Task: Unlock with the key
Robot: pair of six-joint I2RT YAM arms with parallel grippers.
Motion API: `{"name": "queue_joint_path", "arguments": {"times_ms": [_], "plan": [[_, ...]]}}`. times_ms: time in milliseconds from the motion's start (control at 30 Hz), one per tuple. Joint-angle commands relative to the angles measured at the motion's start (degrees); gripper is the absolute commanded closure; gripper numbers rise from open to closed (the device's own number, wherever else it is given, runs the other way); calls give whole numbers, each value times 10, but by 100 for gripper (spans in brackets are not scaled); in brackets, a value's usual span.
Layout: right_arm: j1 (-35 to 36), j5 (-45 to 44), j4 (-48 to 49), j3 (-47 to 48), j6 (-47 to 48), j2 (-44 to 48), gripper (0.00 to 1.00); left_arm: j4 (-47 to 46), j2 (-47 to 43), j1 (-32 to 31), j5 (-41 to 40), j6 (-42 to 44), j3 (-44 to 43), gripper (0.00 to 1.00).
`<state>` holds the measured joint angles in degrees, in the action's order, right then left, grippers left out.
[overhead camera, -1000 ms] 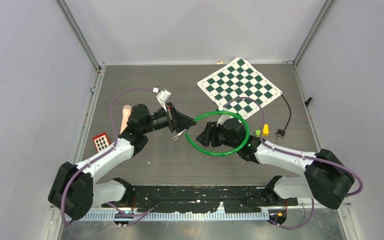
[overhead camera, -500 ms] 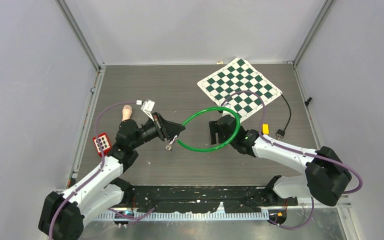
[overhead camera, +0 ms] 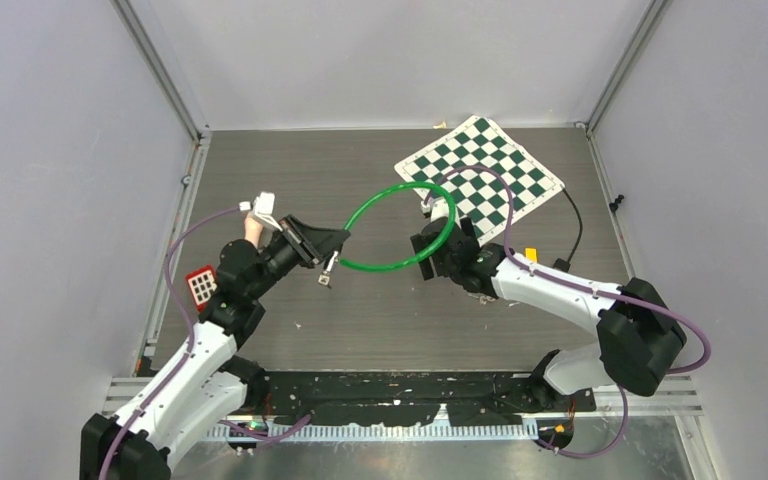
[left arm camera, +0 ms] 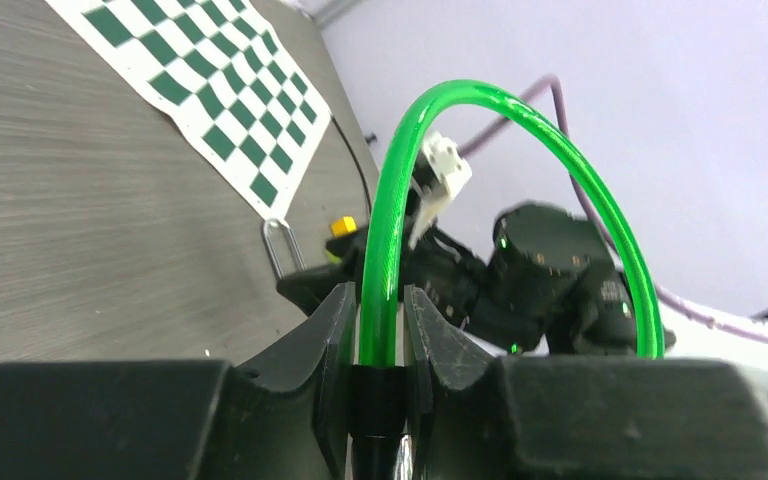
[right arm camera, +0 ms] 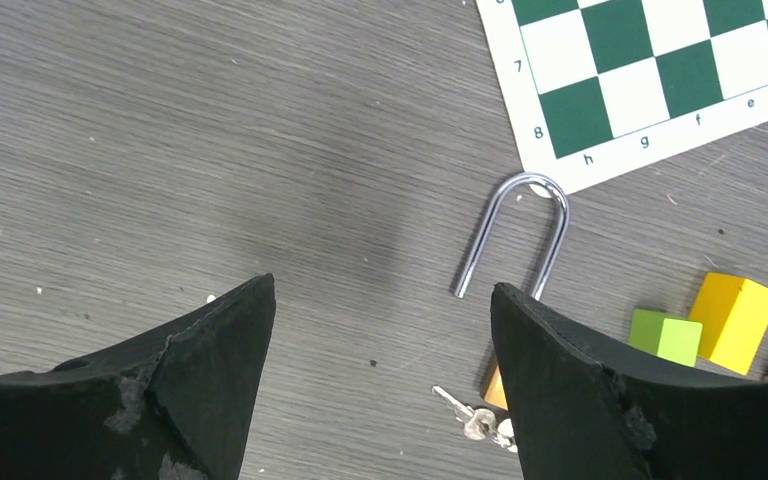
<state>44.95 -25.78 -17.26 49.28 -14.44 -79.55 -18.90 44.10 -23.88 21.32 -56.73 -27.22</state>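
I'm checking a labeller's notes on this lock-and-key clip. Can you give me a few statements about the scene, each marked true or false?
1. The left gripper is shut on the green cable loop. True.
2. The right gripper grips the keys. False: its jaws stand open and empty, and the keys lie on the table.
3. The padlock lies on the table with one shackle leg free. True.
4. The green cube is stacked on the yellow block. False: they sit side by side on the table.
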Motion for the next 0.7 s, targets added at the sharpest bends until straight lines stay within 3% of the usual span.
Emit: {"name": "queue_joint_path", "arguments": {"times_ms": [0, 333, 567, 667], "plan": [[1, -32, -6, 14, 11, 1, 14, -30, -12, 23, -79, -79, -23, 100], [3, -20, 50, -32, 6, 63, 16, -109, 5, 44, -118, -194, 39, 100], [82, -31, 310, -186, 51, 208, 18, -126, 2, 43, -137, -238, 56, 100], [100, -27, 372, -222, 69, 245, 19, -124, 5, 43, -132, -234, 53, 100]]}}
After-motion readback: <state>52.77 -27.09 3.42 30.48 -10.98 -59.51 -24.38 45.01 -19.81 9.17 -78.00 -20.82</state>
